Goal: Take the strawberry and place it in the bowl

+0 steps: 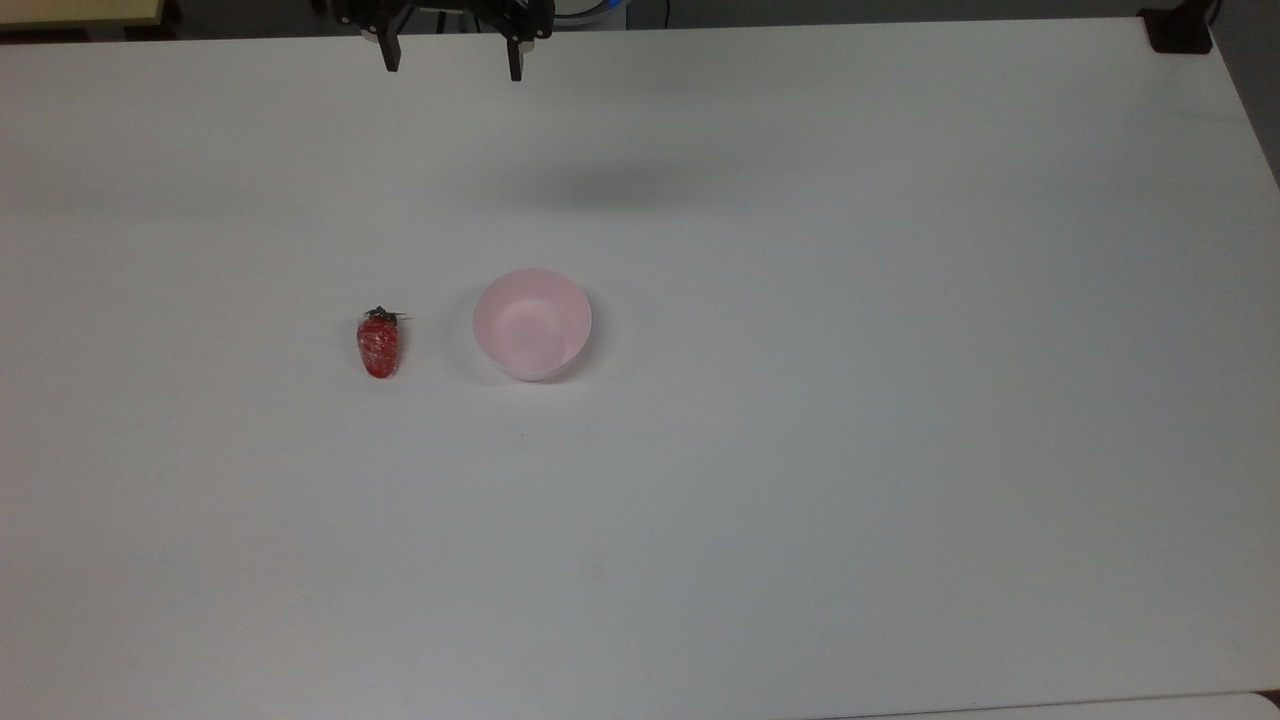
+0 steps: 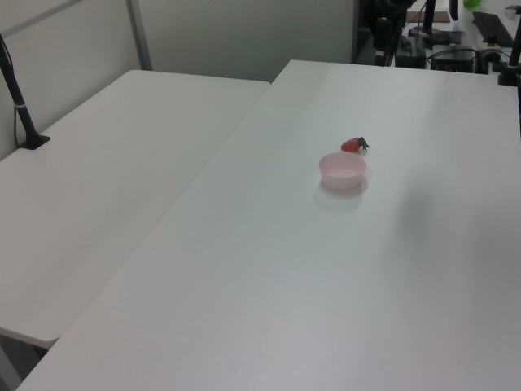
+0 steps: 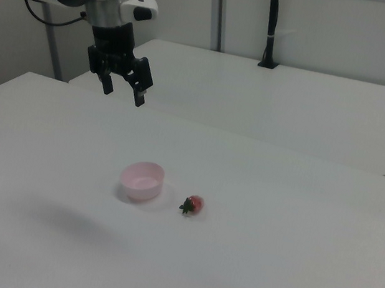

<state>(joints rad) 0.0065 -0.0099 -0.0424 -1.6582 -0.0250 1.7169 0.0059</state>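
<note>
The red strawberry (image 1: 378, 345) with a dark green cap lies on the white table (image 1: 800, 400), a short way off the top view's left of the pale pink bowl (image 1: 532, 322). In the right view the strawberry (image 3: 193, 204) lies on the bowl's (image 3: 142, 181) right, and in the left view the strawberry (image 2: 353, 145) lies just behind the bowl (image 2: 342, 169). My gripper (image 1: 452, 62) hangs open high above the table's far edge in the top view, well away from both. It holds nothing, as the right view of the gripper (image 3: 122, 91) confirms.
A second white table (image 2: 98, 195) adjoins on the left view's left, with a black pole clamped to it (image 2: 20, 106). A black clamp (image 1: 1178, 30) sits at the top view's upper right corner. The arm's shadow (image 1: 600, 185) falls beyond the bowl.
</note>
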